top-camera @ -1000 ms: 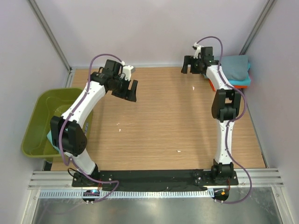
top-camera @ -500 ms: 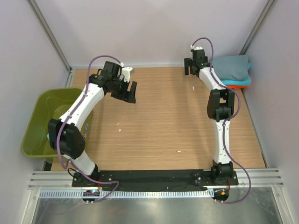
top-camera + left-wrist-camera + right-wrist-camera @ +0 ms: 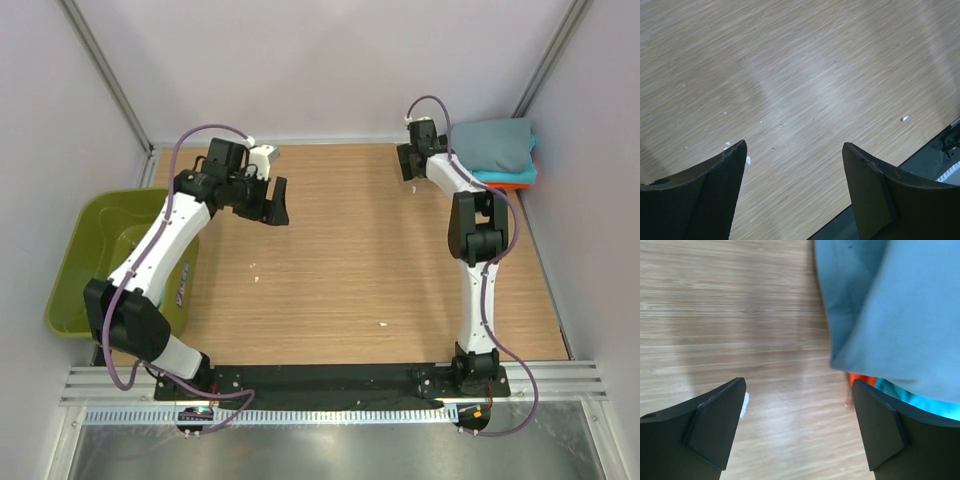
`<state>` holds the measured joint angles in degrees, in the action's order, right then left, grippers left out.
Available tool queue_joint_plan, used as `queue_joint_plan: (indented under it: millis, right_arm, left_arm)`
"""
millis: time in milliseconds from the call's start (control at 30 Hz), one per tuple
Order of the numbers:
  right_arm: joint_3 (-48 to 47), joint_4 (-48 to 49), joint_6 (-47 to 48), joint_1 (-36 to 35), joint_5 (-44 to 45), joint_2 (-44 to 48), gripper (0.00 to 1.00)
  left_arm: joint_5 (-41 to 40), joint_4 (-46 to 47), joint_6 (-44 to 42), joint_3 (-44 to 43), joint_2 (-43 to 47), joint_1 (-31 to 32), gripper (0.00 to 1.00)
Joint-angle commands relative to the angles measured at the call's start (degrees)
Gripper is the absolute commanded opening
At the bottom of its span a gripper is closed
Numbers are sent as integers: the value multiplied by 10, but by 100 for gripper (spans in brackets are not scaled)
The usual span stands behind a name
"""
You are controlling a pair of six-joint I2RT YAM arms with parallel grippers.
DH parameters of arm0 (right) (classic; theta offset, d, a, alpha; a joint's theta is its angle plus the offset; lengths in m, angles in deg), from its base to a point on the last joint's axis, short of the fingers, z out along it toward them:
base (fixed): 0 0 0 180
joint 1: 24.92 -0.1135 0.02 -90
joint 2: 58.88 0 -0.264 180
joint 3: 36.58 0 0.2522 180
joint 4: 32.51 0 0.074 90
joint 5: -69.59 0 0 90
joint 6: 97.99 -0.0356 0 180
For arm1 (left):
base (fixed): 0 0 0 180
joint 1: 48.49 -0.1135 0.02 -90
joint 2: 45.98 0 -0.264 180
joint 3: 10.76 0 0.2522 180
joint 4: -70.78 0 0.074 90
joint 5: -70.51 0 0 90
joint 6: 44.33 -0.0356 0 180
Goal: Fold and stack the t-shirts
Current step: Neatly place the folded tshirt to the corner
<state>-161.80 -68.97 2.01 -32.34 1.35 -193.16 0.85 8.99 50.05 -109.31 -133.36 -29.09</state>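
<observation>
A folded stack of t-shirts (image 3: 502,150) lies at the table's far right corner. A slate blue-grey one is on top, with turquoise and orange edges below it. In the right wrist view the blue-grey shirt (image 3: 900,310) fills the upper right, with an orange edge (image 3: 860,377) and a turquoise edge (image 3: 922,401) under it. My right gripper (image 3: 408,166) (image 3: 799,382) is open and empty over bare wood, just left of the stack. My left gripper (image 3: 272,207) (image 3: 794,145) is open and empty above bare wood at the far left of the table.
An olive-green tub (image 3: 70,290) stands off the table's left edge, beside my left arm. Small white scraps (image 3: 382,323) lie on the wood. The black base rail (image 3: 330,378) runs along the near edge. Walls close in on three sides.
My right gripper has moved a little lower beside the stack and turned downward. My left arm has swung a little to the left. Both grippers stay open.
</observation>
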Motion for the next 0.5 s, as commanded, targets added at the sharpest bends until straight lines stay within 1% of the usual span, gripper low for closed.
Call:
queue_joint_plan:
  millis: [0, 267, 333, 367, 400, 467]
  right_arm:
    - [19, 22, 18, 6, 33, 93, 94]
    - [77, 27, 28, 33, 37, 144, 94]
    - [83, 17, 23, 34, 9, 166, 95]
    - [84, 12, 0, 34, -13, 177, 96]
    - [81, 0, -13, 34, -62, 201, 97]
    - [76, -16, -50, 33, -121, 232, 99]
  left_arm:
    - [36, 29, 20, 15, 31, -10, 78]
    - [58, 37, 36, 37, 61, -30, 78]
    - [60, 37, 36, 37, 68, -36, 79]
    - [59, 38, 34, 35, 70, -39, 78]
    - [47, 30, 29, 24, 73, -45, 79]
    - [17, 15, 1, -3, 77, -53, 78]
